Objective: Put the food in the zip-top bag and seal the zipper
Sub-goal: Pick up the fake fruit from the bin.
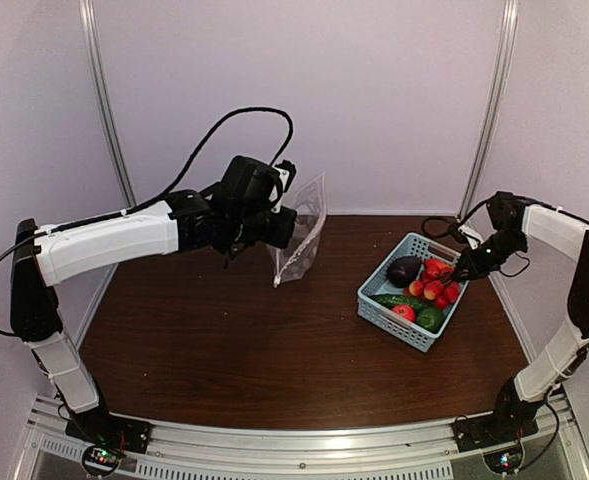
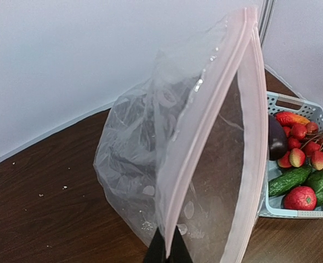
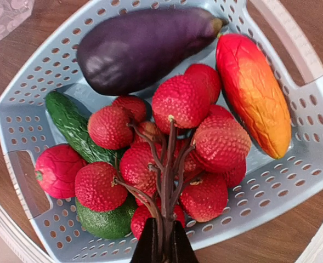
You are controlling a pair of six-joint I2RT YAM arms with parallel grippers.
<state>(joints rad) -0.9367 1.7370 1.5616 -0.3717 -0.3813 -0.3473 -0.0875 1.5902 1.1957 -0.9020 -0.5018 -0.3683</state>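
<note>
Left arm stretches raised over the worktop (image 1: 224, 340), left pincer (image 2: 166, 241) clamped on the zipper (image 2: 205, 126) of the single zip-top bag (image 2: 145, 153), held aloft. Right arm bends down into the one basket (image 3: 293, 181), right pincer (image 3: 164, 241) pinched on the stem of the red fruit cluster (image 3: 183, 137), among one eggplant (image 3: 145, 46), cucumber (image 3: 71, 123), tomato (image 3: 56, 170), green lump (image 3: 109, 222) and orange-red piece (image 3: 254, 93).

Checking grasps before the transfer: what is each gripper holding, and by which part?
Left gripper pinches the clear crinkly plastic bag by its pinkish zipper strip, near the middle. Right gripper is shut on the brown stem of the red fruit cluster.
</note>
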